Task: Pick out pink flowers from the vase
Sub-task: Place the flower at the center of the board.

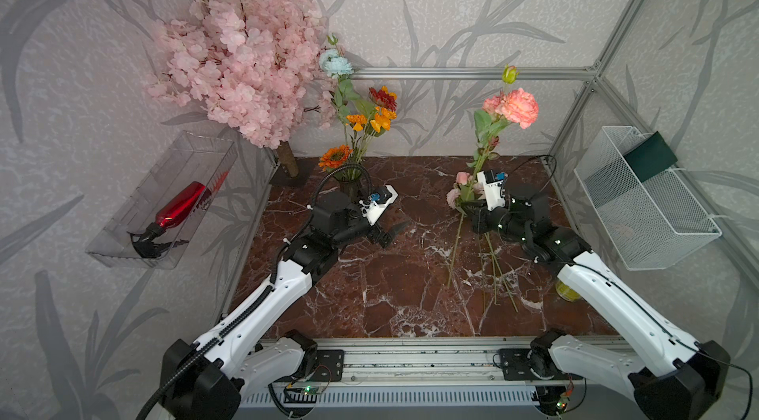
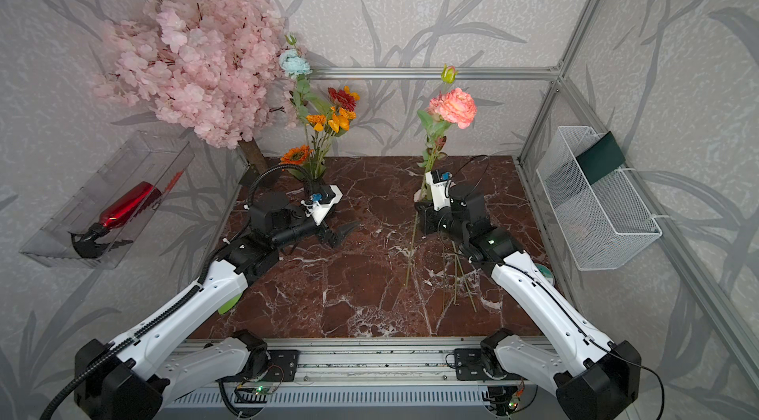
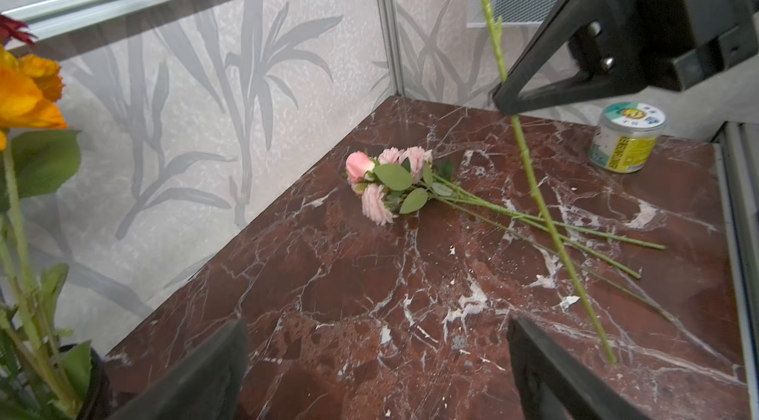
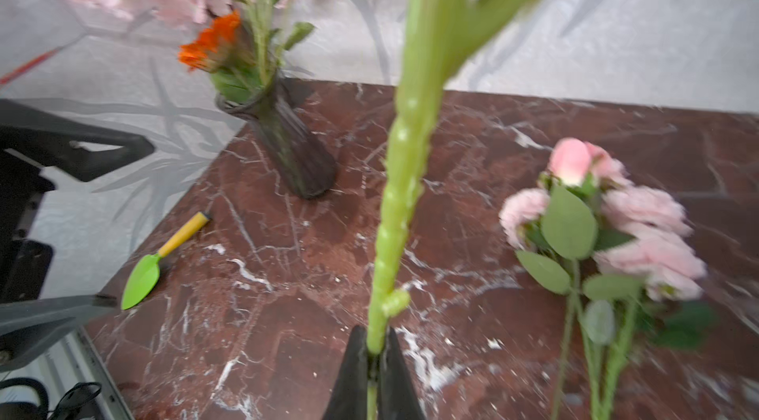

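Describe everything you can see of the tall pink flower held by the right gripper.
The pink flower has a full salmon-pink bloom, a smaller pink one beside it, and a yellow-green bud above, on one long knobbly green plastic-looking stem with leaves. It stands nearly upright, the right gripper shut on its stem partway up. Its lower end reaches down toward the marble table; contact is unclear.

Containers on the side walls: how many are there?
2. A clear plastic bin on the left wall, holding a red bottle, and a white wire basket on the right wall.
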Available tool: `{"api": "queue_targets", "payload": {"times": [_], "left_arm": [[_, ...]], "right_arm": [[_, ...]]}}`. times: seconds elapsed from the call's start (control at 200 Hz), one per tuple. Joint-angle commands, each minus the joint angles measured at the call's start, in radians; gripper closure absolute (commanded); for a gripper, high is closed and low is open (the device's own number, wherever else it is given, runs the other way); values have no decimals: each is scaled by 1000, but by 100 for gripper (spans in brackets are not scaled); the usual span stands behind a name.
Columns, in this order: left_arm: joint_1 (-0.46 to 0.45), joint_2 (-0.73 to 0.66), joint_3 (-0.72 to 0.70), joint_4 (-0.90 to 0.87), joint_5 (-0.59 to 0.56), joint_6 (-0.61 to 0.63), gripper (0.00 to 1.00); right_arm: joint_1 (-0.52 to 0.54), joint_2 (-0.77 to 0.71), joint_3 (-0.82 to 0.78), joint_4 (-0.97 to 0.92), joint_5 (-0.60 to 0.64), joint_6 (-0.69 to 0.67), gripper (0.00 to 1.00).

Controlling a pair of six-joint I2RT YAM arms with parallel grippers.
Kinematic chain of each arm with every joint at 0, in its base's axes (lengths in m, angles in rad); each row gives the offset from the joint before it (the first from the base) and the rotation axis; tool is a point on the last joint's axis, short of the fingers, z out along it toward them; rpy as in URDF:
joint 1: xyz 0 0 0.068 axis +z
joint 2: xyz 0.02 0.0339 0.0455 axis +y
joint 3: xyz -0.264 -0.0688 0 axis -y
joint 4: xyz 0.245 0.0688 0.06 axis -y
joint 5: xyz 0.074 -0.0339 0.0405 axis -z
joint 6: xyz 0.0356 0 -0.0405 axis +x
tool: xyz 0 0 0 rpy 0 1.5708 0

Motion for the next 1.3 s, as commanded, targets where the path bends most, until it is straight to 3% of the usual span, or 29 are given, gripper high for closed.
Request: {"api": "queue_targets", "payload": {"times": [0.0,0.265,0.5,0.73,1.085,1.3], "left_arm": [[-4,17,-23,32,-65,52,1],[-4,23,-30,16,-69,56,1],[-3,17,-35,7,-71,61,1],[-5,19,-40,10,-73,51,1],[-5,4,-42,-11,-77,67,1],[-4,0,-41,-15,-77,71,1]], "right_arm": [[-71,21,76,-197,27,-39,100],[-195,119,105,-351,91,-75,100],[-201,190,84,-377,224,-105,100],[-201,267,78,-375,280,-110,100],[-206,556,236,-505,252,-68,100],[-206,646,282,-497,230,-27,100]]}}
